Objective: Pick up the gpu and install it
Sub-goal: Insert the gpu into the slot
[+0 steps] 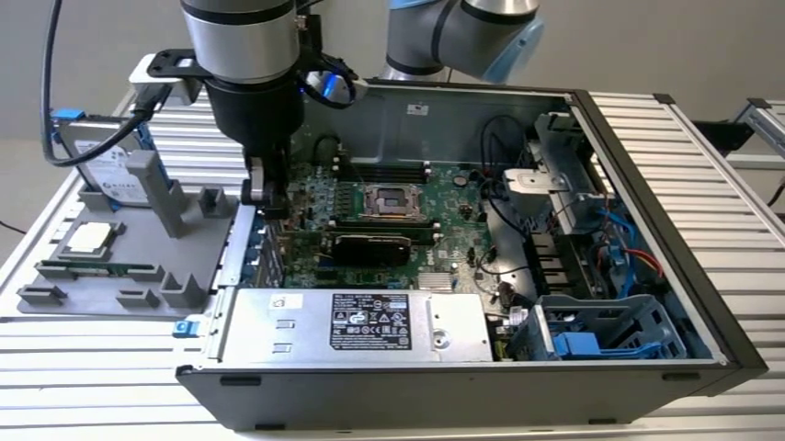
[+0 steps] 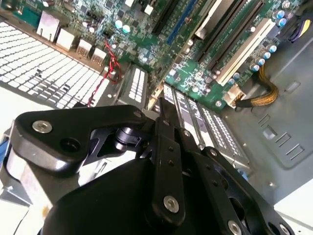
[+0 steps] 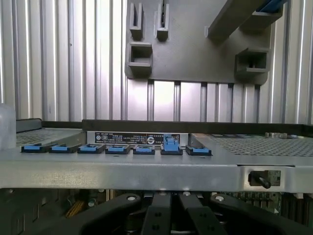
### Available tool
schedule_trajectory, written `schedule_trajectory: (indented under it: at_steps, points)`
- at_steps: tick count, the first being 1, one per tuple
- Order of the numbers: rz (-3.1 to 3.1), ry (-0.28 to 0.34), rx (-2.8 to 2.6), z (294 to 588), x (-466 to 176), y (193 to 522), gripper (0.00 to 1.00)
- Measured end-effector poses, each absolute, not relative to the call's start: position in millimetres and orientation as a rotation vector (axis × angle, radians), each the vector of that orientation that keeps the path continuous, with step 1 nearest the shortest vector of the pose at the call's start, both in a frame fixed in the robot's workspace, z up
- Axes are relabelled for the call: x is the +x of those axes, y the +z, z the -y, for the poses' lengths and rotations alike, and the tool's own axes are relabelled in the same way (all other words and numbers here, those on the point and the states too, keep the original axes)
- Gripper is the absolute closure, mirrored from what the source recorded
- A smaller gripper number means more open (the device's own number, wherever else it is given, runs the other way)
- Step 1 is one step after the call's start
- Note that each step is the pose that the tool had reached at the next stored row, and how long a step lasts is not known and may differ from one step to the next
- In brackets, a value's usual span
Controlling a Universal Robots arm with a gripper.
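My claw [image 1: 267, 204] closed and empty by the case's rear wall [image 3: 146, 169], gpu [image 1: 371, 246] seated on motherboard [image 1: 368, 197], grey fixture tray [image 1: 92, 276] beside case on slatted table [image 1: 73, 367].

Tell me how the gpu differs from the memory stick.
Place: the gpu sits inside the case on the motherboard; the memory stick lies on the grey tray outside it, at the exterior view's left.
Colour: the gpu shows black, the memory stick green.
Shape: the gpu is broader, the memory stick long and thin.
Both are elongated rectangular cards.
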State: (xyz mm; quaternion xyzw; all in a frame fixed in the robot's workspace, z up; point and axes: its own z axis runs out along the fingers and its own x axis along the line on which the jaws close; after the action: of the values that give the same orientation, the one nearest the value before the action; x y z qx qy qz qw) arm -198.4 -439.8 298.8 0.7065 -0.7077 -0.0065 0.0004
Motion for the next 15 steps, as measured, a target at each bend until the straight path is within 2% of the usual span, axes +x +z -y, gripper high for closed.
schedule_trajectory:
  at_steps: [15]
  points:
    - [2.229,-0.03,2.222,439.3,-168.4,309.4,1.0]
